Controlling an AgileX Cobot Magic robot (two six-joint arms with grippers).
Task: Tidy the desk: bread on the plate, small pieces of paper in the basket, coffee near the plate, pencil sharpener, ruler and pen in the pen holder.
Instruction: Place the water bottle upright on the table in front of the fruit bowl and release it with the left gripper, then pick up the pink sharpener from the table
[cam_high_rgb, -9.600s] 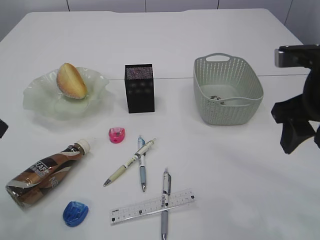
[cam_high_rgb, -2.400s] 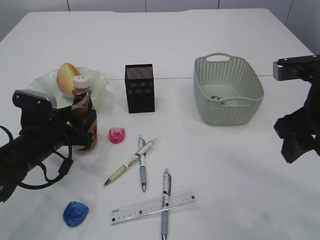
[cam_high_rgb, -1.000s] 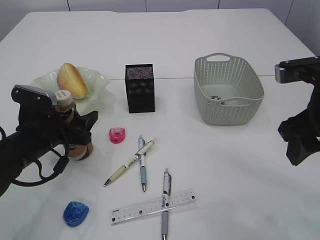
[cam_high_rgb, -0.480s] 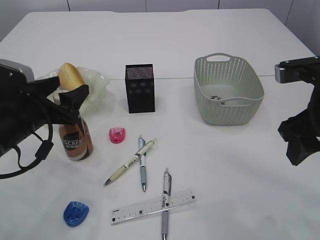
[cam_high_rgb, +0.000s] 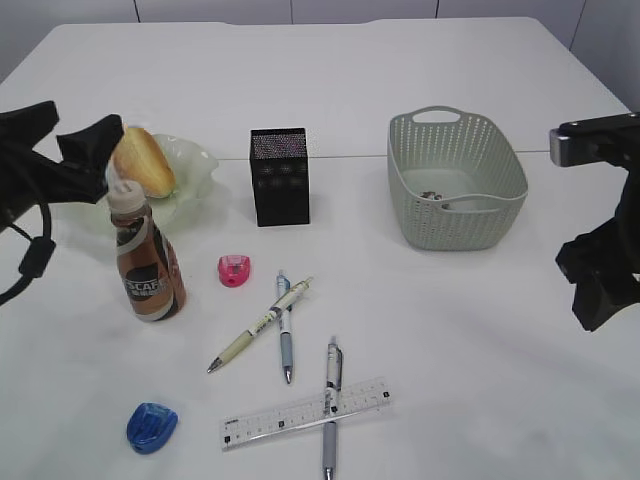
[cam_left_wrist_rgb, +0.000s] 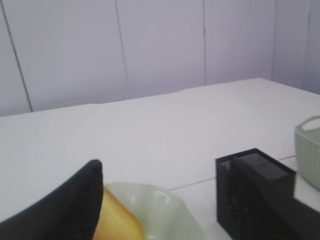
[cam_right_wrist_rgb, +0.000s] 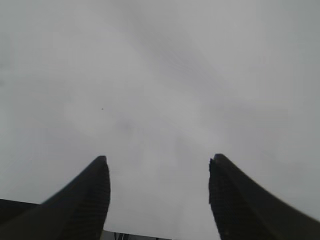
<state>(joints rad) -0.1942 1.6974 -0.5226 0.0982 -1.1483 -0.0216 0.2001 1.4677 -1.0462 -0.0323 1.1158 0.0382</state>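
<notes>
The coffee (cam_high_rgb: 146, 268) stands upright on the desk (cam_high_rgb: 480, 350), just in front of the plate (cam_high_rgb: 192, 160), and nothing holds it. The bread (cam_high_rgb: 141, 160) lies on the plate (cam_left_wrist_rgb: 165, 210). My left gripper (cam_high_rgb: 78, 125) hangs open above and left of the bottle cap, empty (cam_left_wrist_rgb: 165, 167). The pen holder (cam_high_rgb: 279, 175) stands mid-table. A pink pencil sharpener (cam_high_rgb: 233, 270), a blue one (cam_high_rgb: 150, 427), three pens (cam_high_rgb: 262, 323) and the ruler (cam_high_rgb: 305, 411) lie loose in front. Small pale scraps (cam_high_rgb: 437, 197) lie in the basket (cam_high_rgb: 500, 215). My right gripper (cam_right_wrist_rgb: 159, 165) is open over bare desk.
The right arm (cam_high_rgb: 600, 260) stands at the right edge, beside the basket. One pen (cam_high_rgb: 329, 400) lies across the ruler. A corner of the pen holder (cam_left_wrist_rgb: 252, 170) shows behind the left gripper's right finger.
My left gripper has let go of the coffee and lifted up and to the left. The bottle stays upright by the plate. The right arm has not moved.
</notes>
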